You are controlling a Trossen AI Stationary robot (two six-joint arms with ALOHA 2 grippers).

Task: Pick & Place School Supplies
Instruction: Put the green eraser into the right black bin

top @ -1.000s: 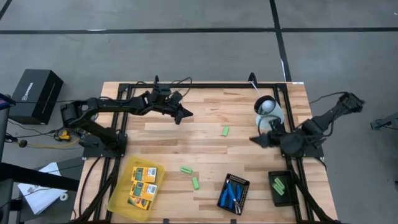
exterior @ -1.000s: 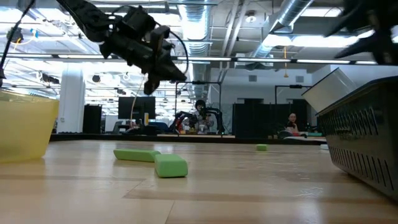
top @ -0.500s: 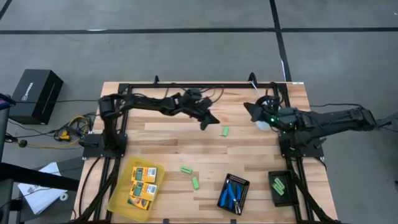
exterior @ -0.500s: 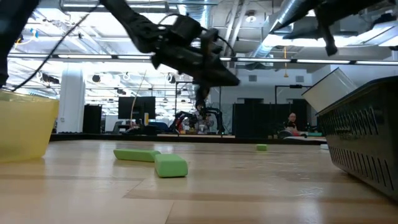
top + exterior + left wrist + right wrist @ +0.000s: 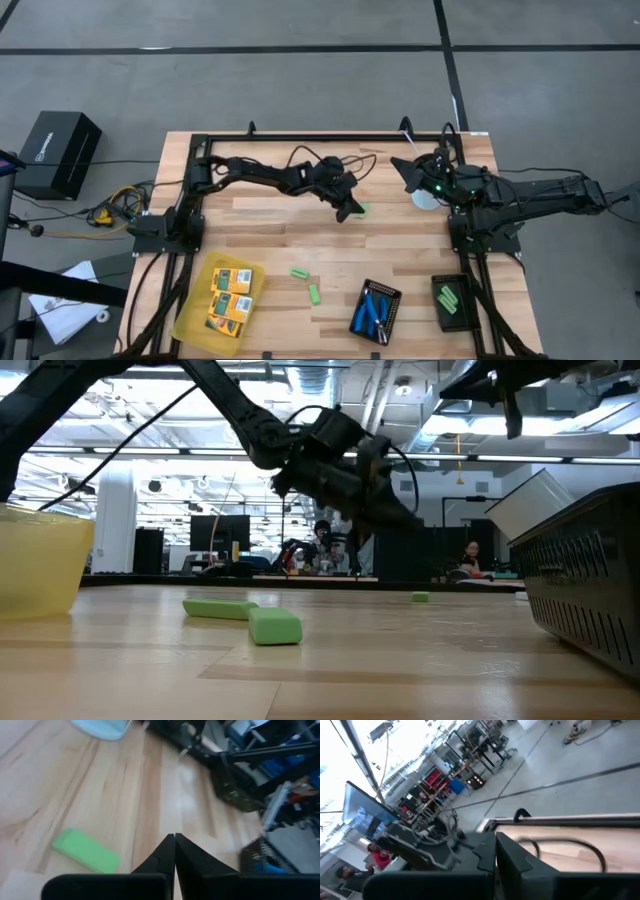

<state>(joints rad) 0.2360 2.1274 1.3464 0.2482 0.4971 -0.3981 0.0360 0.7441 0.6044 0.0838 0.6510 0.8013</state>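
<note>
The lone green block (image 5: 364, 210) lies mid-tabletop (image 5: 260, 235), and the left gripper (image 5: 352, 212) has swept across to hang just beside it, fingers (image 5: 172, 851) pressed together, so they must part before any pick. The right gripper (image 5: 402, 168) has snapped closed, empty, and pulled back near the far edge. Open wood surrounds the block.

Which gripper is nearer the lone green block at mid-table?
Left. The left gripper hovers right beside the green block; the right gripper is farther off toward the table's back edge.
</note>
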